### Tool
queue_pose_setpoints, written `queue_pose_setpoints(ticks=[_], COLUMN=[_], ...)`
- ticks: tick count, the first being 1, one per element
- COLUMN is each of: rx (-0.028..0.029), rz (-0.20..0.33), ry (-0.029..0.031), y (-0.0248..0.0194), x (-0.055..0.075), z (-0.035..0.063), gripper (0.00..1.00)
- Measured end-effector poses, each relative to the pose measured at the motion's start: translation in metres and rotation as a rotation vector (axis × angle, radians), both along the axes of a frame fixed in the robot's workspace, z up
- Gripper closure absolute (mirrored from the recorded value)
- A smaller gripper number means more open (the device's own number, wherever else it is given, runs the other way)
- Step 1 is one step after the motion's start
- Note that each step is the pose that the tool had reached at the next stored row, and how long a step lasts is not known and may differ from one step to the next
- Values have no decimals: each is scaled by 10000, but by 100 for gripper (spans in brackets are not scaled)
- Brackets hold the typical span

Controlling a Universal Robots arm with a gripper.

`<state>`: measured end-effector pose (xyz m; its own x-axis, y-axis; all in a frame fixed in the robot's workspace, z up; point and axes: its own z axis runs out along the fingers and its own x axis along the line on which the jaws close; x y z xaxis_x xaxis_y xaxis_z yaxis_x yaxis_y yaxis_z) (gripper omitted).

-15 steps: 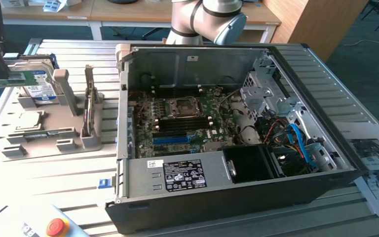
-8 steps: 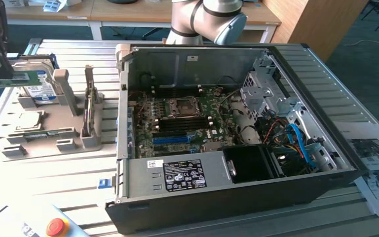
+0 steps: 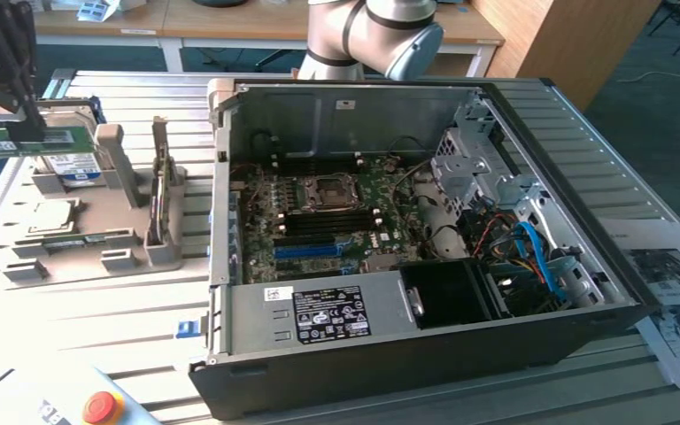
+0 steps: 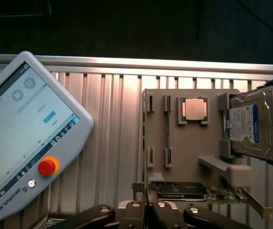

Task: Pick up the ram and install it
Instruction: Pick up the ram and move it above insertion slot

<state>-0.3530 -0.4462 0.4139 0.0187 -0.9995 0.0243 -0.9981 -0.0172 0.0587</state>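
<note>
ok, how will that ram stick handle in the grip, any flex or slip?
Probably stiff and light: the ram is a thin flat green board and juts out level from the gripper without sagging. The pinch looks narrow against that length, so a bump at its end could pivot it. Likely fragile along the edges.

Strong light bleaches the table [image 3: 33, 345] at the exterior view's left; the computer case [image 3: 435, 354] is shadowed inside. In the wrist view the tool [image 4: 146, 212] sits dim and the pendant screen [image 4: 22, 124] glares softly.
</note>
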Motion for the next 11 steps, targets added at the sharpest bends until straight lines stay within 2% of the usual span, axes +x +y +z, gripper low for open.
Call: queue_pose_setpoints(ticks=[11], rx=[0], rz=[1], ry=[20], y=[-4], x=[296], z=[1], gripper=[88])
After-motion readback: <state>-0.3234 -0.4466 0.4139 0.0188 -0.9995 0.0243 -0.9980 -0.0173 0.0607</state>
